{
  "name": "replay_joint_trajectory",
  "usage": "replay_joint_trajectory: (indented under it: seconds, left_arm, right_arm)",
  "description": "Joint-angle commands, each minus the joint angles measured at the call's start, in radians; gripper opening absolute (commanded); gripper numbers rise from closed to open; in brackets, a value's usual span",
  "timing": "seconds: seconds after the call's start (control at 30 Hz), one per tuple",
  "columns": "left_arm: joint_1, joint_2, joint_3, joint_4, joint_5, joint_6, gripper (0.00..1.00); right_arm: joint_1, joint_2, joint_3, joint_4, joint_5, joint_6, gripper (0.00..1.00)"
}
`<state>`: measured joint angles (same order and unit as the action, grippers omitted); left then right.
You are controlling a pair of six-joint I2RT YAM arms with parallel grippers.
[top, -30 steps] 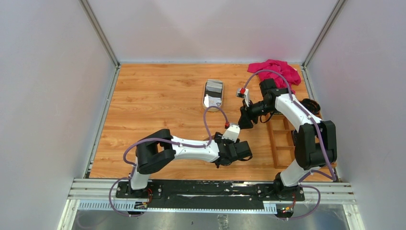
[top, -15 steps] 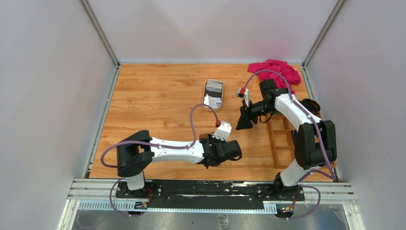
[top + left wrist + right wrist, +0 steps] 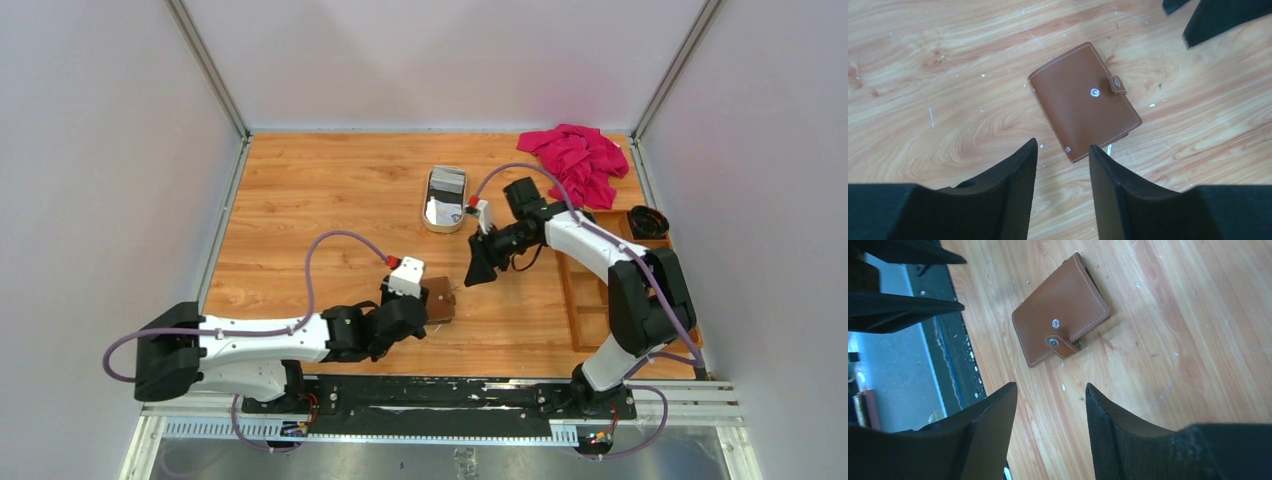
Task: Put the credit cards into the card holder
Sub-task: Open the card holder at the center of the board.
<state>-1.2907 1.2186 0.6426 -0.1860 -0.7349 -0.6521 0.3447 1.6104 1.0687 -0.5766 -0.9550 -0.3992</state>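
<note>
The card holder (image 3: 438,300) lies shut and flat on the wooden table, snap tab unfastened; it also shows as a brown wallet (image 3: 1083,100) in the left wrist view and again (image 3: 1060,325) in the right wrist view. My left gripper (image 3: 422,318) sits just left of it, low over the table, open with nothing between its fingers (image 3: 1063,150). My right gripper (image 3: 480,268) hovers just right of and behind the wallet, open and empty too (image 3: 1050,390). The credit cards (image 3: 447,182) lie stacked in a cream oval tin (image 3: 428,212) further back.
A pink cloth (image 3: 580,155) is bunched in the back right corner. A wooden compartment box (image 3: 598,290) runs along the right side, with a small black round object (image 3: 648,220) inside it. Grey walls close in the table on three sides.
My left arm has swung back to the left and up, uncovering the wallet. The right gripper has moved left and nearer, toward the wallet.
</note>
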Motion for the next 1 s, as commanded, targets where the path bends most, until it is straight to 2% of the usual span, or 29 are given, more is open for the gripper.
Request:
replay_joint_trajectory:
  seconds: [0.0, 0.1, 0.2, 0.37, 0.5, 0.67, 0.97]
  left_arm:
    - [0.084, -0.114, -0.124, 0.165, 0.133, -0.003, 0.49]
    - [0.113, -0.145, -0.168, 0.18, 0.152, -0.038, 0.51]
    - [0.119, -0.15, -0.184, 0.171, 0.153, -0.064, 0.52]
    - [0.119, -0.143, -0.208, 0.181, 0.171, -0.103, 0.52]
    - [0.119, -0.138, -0.215, 0.181, 0.172, -0.119, 0.52]
    - [0.119, -0.145, -0.215, 0.181, 0.179, -0.123, 0.53]
    - [0.119, -0.139, -0.212, 0.206, 0.192, -0.118, 0.54]
  right_arm:
    - [0.173, 0.011, 0.028, 0.132, 0.283, 0.268, 0.58]
    - [0.273, 0.018, 0.017, 0.168, 0.48, 0.326, 0.6]
    - [0.343, 0.023, 0.004, 0.193, 0.593, 0.37, 0.62]
    - [0.413, 0.047, 0.016, 0.196, 0.681, 0.39, 0.66]
    - [0.44, 0.076, 0.016, 0.191, 0.698, 0.382, 0.65]
    - [0.458, 0.074, 0.017, 0.171, 0.716, 0.349, 0.56]
    - [0.459, 0.04, 0.002, 0.147, 0.709, 0.294, 0.23]
